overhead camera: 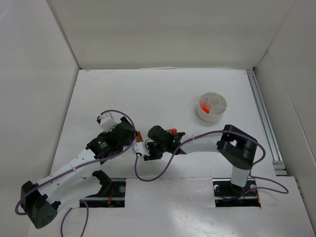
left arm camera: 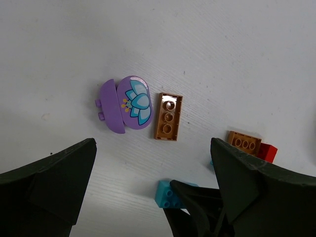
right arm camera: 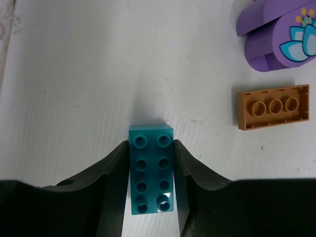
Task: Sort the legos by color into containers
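My right gripper (right arm camera: 151,148) is shut on a teal brick (right arm camera: 151,168) that rests on the table, one finger against each long side. A brown plate (right arm camera: 273,106) and a purple rounded piece with a flower print (right arm camera: 276,34) lie to its right. My left gripper (left arm camera: 153,148) is open and empty, its jaws wide apart over the same pile. In its view are the purple piece (left arm camera: 126,103), the brown plate (left arm camera: 168,116), a second brown plate (left arm camera: 244,142), a red brick (left arm camera: 267,152) and the teal brick (left arm camera: 168,193). In the top view both grippers meet at the table's front centre.
The round white bowl (overhead camera: 211,106), divided inside, stands at the back right with orange-red pieces in one compartment. White walls enclose the table on three sides. A metal rail (overhead camera: 261,113) runs along the right edge.
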You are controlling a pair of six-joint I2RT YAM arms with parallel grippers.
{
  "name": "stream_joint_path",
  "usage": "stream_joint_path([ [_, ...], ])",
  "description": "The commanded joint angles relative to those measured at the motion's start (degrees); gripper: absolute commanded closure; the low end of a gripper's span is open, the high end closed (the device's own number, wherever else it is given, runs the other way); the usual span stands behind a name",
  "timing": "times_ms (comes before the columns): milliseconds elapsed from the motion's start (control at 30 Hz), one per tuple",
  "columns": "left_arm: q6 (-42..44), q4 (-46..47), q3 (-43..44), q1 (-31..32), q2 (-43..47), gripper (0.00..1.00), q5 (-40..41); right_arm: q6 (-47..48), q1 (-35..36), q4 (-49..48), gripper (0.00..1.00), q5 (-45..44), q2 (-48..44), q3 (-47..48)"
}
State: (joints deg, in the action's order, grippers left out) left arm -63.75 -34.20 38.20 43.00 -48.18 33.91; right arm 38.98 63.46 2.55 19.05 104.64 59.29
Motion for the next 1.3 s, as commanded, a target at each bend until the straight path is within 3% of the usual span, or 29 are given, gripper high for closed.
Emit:
stream_joint_path([
  [0,-0.6,-1.0,-0.4,-0.3,0.9,0.00,1.0,-0.7,0.2,-2.6,0.76,-1.2,-3.6,1.4],
  [167,1.1,0.2,-0.4,-0.3,1.4,0.00,0.5,-0.7,-1.1,-3.7,0.82,-2.5,-9.5,-0.4],
  [333,3.6,2.8,-0.4,-0.3,3.1,0.00,-0.9,-1.5,-6.8,-4.7,0.83,-0.8,-16.7,-3.3],
  [633,13.0,14.1,-2.2,-0.3,4.3,0.00,-6.3,-2.2,-31.4,-4.7,0.83,-2.9,-30.8,-6.6],
  [800,17.3,21.3,-0.8,-0.3,-0.7,0.00,-10.2,0.0,-41.5,-5.3,0.83,-2.5,-30.1,-3.7],
  [933,19.5,24.5,0.8,-0.8,-6.2,0.00,-11.2,3.4,-48.1,-7.6,0.83,2.7,-25.9,-1.0],
  [1100,21.2,27.0,3.8,-0.8,-13.1,0.00,-13.2,5.6,-53.8,-12.8,0.82,15.5,-18.0,2.1],
  [1267,23.4,28.9,5.8,-0.8,-16.3,0.00,-14.5,8.0,-54.8,-14.7,0.79,18.8,-13.7,3.6],
])
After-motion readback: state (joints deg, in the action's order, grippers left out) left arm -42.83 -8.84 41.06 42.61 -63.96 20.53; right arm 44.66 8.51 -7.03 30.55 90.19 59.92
